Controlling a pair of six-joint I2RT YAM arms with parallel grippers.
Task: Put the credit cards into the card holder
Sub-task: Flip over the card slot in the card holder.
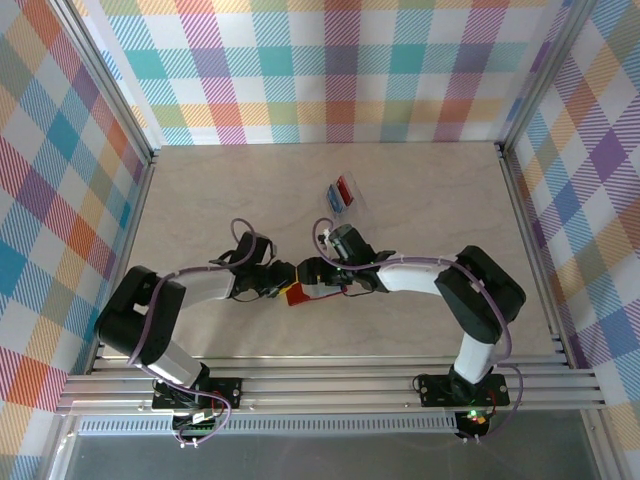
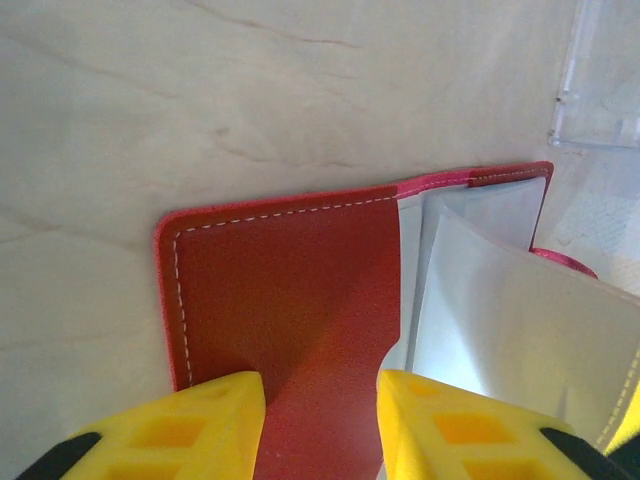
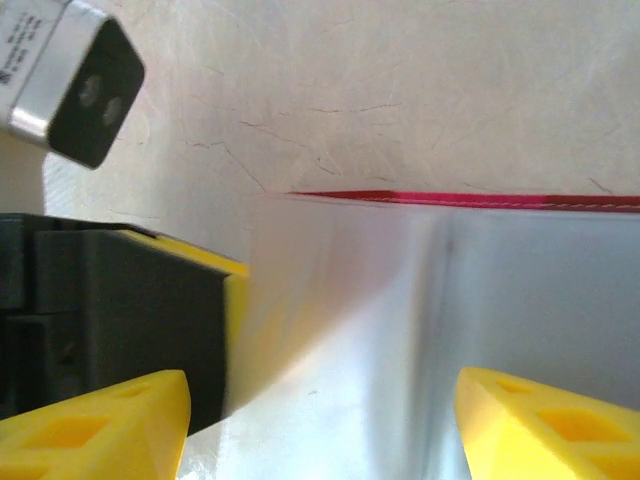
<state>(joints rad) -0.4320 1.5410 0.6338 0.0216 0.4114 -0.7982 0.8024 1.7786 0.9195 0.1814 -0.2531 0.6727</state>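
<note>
Pale wood-grain table (image 1: pixel 200 200): my left tool (image 2: pixel 320 392) and right tool (image 3: pixel 320 395) both stand apart, empty, over the small red leather-like folding card holder (image 2: pixel 290 290) lying open near centre. Blue and red plastic credit cards (image 1: pixel 341 192) lie farther off in a clear plastic case (image 2: pixel 600 100); I judge none slotted yet.

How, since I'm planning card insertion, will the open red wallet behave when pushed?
Probably floppy: the card holder lies open and its pale sleeves bow upward. Thin, so likely light; it may slide on the smooth table.
</note>
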